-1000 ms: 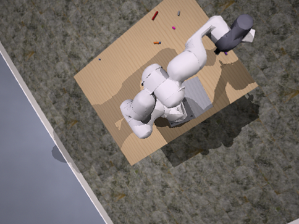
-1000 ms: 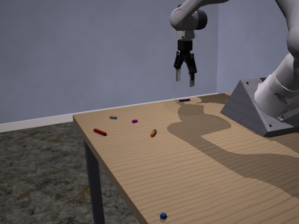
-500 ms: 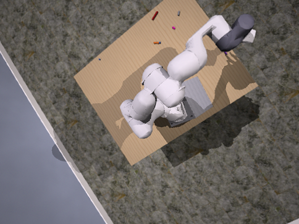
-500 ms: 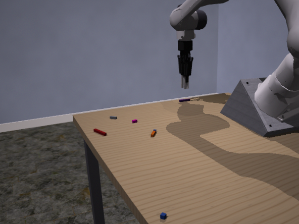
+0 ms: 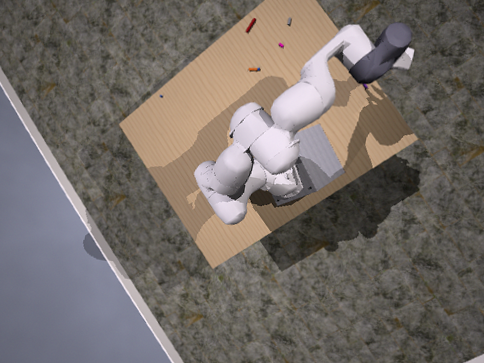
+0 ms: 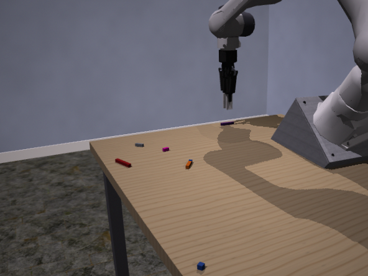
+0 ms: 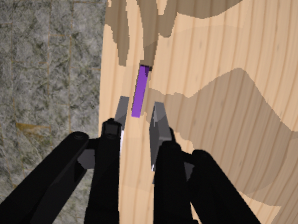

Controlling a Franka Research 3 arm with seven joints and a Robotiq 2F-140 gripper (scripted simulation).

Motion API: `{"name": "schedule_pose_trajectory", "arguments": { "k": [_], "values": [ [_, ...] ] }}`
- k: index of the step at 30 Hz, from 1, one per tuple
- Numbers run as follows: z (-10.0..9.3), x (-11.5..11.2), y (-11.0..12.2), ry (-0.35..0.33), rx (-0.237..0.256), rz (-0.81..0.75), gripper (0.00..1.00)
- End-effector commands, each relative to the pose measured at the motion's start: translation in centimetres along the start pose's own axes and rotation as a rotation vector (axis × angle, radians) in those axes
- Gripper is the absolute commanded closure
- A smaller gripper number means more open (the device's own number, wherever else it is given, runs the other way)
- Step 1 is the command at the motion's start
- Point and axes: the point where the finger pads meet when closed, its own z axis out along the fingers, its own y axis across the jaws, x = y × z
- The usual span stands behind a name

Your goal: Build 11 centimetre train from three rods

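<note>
A purple rod [image 5: 365,86] [image 6: 227,123] [image 7: 140,91] lies flat near the table's far edge. My gripper [image 6: 228,105] [image 7: 139,113] hangs well above it, pointing down, fingers narrowly apart with nothing between them. In the wrist view the rod lies just ahead of the fingertips, in line with the gap. An orange rod [image 5: 253,69] [image 6: 188,164] lies mid-table with a blue rod [image 5: 258,69] [image 6: 190,160] at its end. In the top view the arm's wrist hides the gripper.
A red rod [image 5: 250,25] [image 6: 123,162], a grey rod [image 5: 289,21] [image 6: 139,145] and a magenta rod [image 5: 281,44] [image 6: 165,149] lie apart on the table's left side. A second blue rod [image 5: 161,95] [image 6: 201,266] sits near the front edge. The grey arm base [image 6: 304,130] stands at the right.
</note>
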Motion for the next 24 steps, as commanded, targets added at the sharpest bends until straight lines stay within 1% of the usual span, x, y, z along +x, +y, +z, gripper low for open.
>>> {"name": "schedule_pose_trajectory", "arguments": {
  "k": [1,17,24],
  "values": [
    [0.07,0.01,0.05,0.0,-0.003,0.006,0.77],
    [0.32,0.01,0.05,0.0,-0.003,0.006,0.77],
    [0.98,0.01,0.04,0.0,-0.004,0.006,0.77]
  ]
}}
